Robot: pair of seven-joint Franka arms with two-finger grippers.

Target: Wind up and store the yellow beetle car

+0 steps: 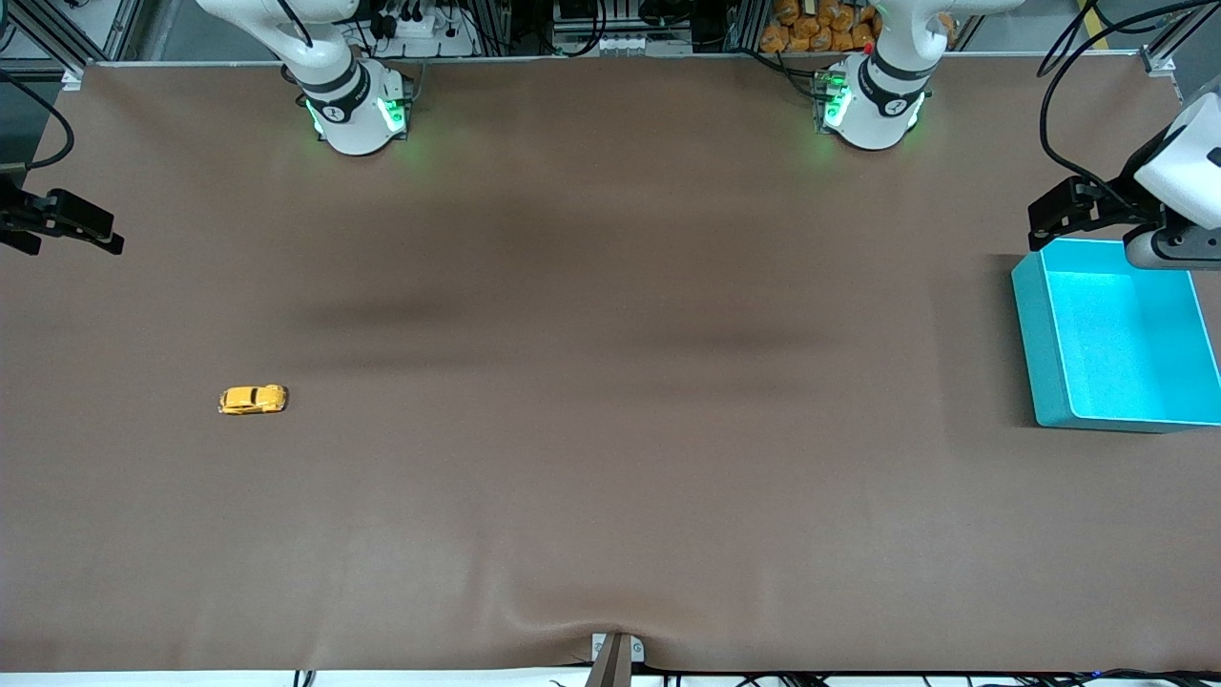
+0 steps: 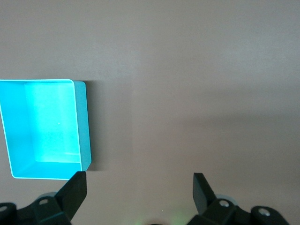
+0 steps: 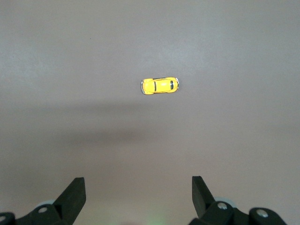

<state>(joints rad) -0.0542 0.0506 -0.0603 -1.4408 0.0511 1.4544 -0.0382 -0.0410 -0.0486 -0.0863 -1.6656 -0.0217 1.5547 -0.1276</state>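
The yellow beetle car (image 1: 253,400) stands alone on the brown table toward the right arm's end; it also shows in the right wrist view (image 3: 160,86). The teal bin (image 1: 1035,334) sits at the left arm's end, empty; it also shows in the left wrist view (image 2: 82,122). My right gripper (image 1: 72,229) hangs open and empty over the table edge at its own end, well apart from the car; its jaws spread wide in its wrist view (image 3: 138,187). My left gripper (image 1: 1049,218) is open and empty above the bin's farther edge (image 2: 139,185).
The brown mat (image 1: 610,429) covers the whole table. Both arm bases (image 1: 358,110) stand along the edge farthest from the front camera. A small metal bracket (image 1: 615,654) sits at the nearest table edge.
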